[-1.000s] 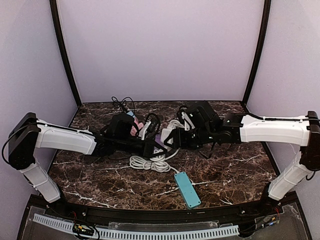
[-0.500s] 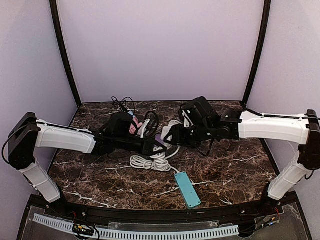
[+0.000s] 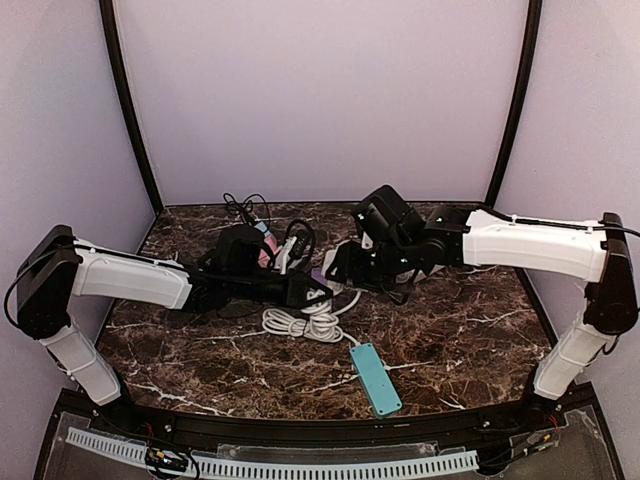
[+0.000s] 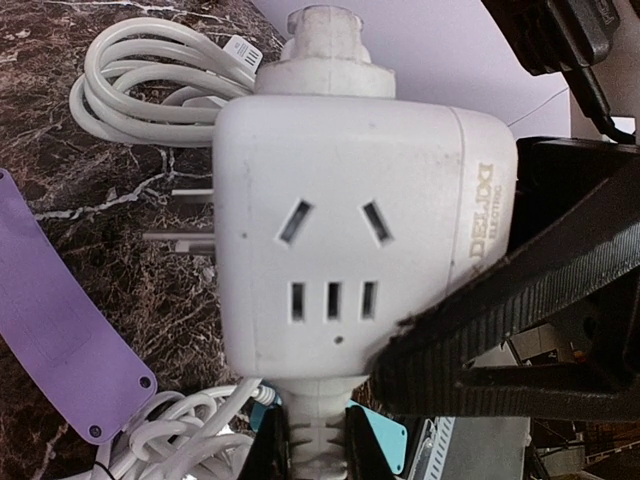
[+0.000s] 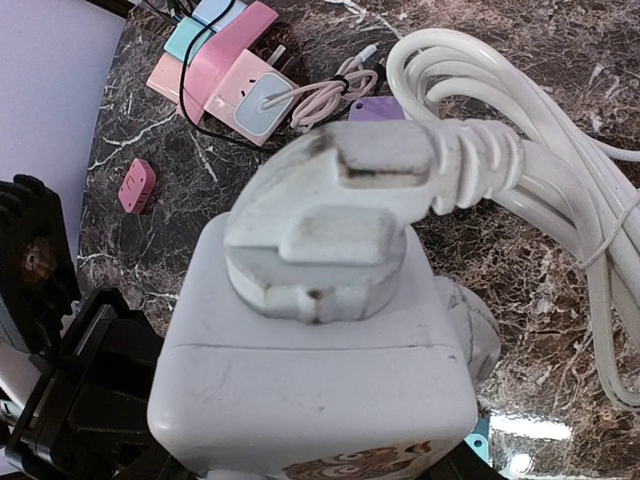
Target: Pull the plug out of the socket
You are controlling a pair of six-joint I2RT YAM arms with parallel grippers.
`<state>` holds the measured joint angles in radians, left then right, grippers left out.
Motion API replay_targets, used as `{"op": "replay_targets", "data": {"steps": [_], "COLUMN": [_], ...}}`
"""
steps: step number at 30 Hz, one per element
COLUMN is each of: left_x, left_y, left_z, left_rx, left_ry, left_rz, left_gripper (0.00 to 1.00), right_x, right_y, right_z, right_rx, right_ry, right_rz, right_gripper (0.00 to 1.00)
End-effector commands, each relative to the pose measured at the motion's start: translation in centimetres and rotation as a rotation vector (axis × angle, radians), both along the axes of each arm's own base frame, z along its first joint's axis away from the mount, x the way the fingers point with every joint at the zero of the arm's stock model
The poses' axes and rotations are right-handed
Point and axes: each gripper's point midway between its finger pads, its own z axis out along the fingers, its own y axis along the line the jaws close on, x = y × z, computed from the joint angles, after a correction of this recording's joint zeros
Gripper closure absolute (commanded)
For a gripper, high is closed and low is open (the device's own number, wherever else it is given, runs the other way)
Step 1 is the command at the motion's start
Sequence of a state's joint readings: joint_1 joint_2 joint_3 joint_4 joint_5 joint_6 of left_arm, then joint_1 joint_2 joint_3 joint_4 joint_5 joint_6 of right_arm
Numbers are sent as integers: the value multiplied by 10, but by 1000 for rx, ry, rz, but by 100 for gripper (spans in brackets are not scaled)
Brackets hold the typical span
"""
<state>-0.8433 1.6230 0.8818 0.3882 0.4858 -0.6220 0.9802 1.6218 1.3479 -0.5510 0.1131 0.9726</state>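
The socket [image 4: 340, 230] is a white cube and it hangs above the dark marble worktop [image 3: 450, 340], between the two arms, near the middle of the scene. The left gripper [image 4: 315, 455] comes to it from the left side. Its jaws are together, tight on the ribbed neck [image 4: 312, 425] of the plug that comes out of one end of the socket. In the left wrist view this neck sits exactly between the two black tips, and the face with the slots looks at the camera.

Another plug [image 5: 330, 215] is white and flat. It sits fully in another face of the socket, the one that the right wrist camera sees from above. Its thick cable [image 5: 520, 150] goes off to the right in that view. No jaw touches this other plug; it lies just beyond the right jaws and well to the side of the left ones.

The right gripper [image 3: 340, 270] reaches the socket from the right. Its jaws stand partly apart with the body of the socket between them. The cube hides most of them, but one of its black fingers [image 4: 480, 340] presses on a corner of the cube, so they appear to be clamped on it.

Under the socket lie a coil of white cable [image 3: 300, 325] and a purple strip [image 4: 50, 330]. Pink adapters [image 5: 235, 75] lie further back, and a teal power strip [image 3: 375, 380] lies nearer to the arm bases.
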Motion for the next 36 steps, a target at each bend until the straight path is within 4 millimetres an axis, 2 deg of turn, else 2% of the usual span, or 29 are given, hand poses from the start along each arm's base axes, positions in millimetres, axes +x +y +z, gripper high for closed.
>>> {"op": "replay_targets", "data": {"steps": [1, 4, 11, 17, 22, 26, 32, 36], "left_x": [-26, -24, -3, 8, 15, 17, 17, 11], "left_y": [12, 14, 28, 32, 38, 37, 42, 42], "left_z": [-12, -12, -1, 12, 14, 16, 15, 11], "left_rx": [47, 79, 64, 65, 80, 76, 75, 65], "left_ry": [88, 81, 89, 74, 64, 60, 57, 73], "left_rz": [-41, -42, -36, -79, -77, -71, -39, -30], "left_gripper": [100, 99, 99, 99, 99, 99, 100, 99], "right_x": [57, 57, 41, 14, -1, 4, 28, 39], "right_y": [-78, -72, -33, -24, -22, -26, -65, -81], "right_z": [1, 3, 17, 17, 19, 19, 13, 14], "right_rx": [-245, -232, -126, -80, -30, -27, -155, -189], "right_ry": [-176, -194, -281, -313, -310, -297, -242, -224], "right_rz": [-306, -252, 70, 248, 303, 235, -75, -222], "right_gripper": [100, 100, 100, 100, 100, 100, 100, 100]}}
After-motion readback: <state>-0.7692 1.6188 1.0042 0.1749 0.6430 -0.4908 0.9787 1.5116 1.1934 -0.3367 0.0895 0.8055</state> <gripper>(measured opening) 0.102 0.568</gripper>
